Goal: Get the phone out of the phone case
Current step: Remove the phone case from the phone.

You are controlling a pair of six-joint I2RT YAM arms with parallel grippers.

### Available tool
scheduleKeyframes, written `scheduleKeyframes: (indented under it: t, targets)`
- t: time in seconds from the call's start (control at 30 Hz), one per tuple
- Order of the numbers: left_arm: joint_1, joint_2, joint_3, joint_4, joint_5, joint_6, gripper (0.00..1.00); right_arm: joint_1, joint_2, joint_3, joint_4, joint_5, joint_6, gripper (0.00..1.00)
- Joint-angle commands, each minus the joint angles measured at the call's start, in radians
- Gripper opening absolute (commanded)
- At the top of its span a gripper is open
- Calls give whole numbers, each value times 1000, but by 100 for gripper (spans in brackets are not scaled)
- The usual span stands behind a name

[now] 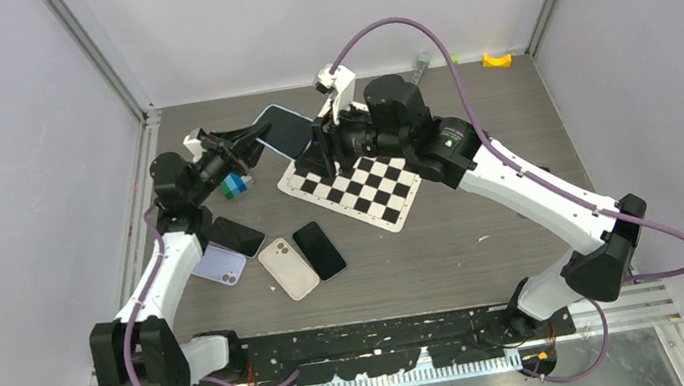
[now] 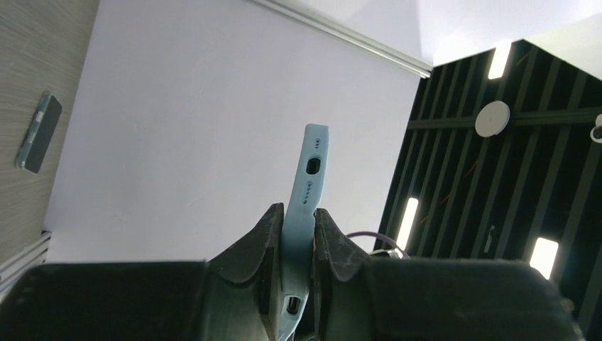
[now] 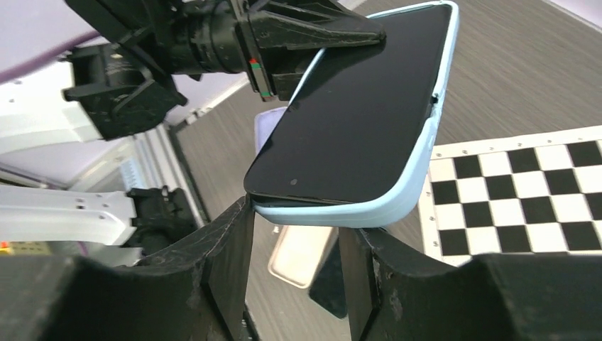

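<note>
Leverage belongs at the near corner, where the black-screened phone [image 3: 355, 114] sits proud of its light-blue rubbery case [image 3: 419, 177], aloft by the far-left edge of the checkerboard mat [image 1: 368, 189]. The left gripper [image 2: 299, 217] reaches level, pinching the case rim narrowly. The right gripper [image 3: 297, 222] points nearly level, tipped slightly down, with its jaws part-spread astride that corner; whether they grip cannot be told.

cased phone [image 1: 281, 131] above table [image 1: 485, 233], behind checkerboard [image 1: 355, 188] left corner | spare phones [image 1: 271, 256] before-left of checkerboard

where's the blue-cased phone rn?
Blue-cased phone: top view, far centre, airborne, pinched by the left gripper, other end at the right gripper, just beyond the checkerboard.
</note>
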Motion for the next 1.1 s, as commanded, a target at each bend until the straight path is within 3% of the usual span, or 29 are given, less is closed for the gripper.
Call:
scheduleKeyframes:
  t: [0.0,0.2,0.4,0.43,0.47,0.5,0.53,0.6,0.67,0.9,1.07]
  targets:
    - [-35,-25,43,61,104,-116,0,5,67,10,-78,231,-214,1]
    - [-36,-19,42,79,94,-118,0,9,66,9,-68,291,-228,1]
    - [-28,-13,42,140,52,-94,0,-1,22,-52,15,275,-107,2]
    - [-22,-11,40,151,45,-88,0,-8,-3,-64,26,229,-64,7]
    - [-14,-9,39,163,39,-80,0,-31,-18,-92,54,205,-39,21]
    - [-4,-7,36,180,34,-72,0,-49,-49,-109,71,149,22,28]
    - [7,-5,34,197,27,-63,0,-90,-86,-151,116,118,99,44]
    - [27,-4,36,220,24,-51,0,-154,-146,-229,210,38,217,61]
    - [38,-1,53,234,24,-20,0,-212,-204,-306,307,-26,330,70]
    - [48,7,110,240,27,100,0,-310,-298,-443,565,-31,682,80]
    - [49,8,142,261,27,150,0,-307,-229,-442,725,-94,946,84]
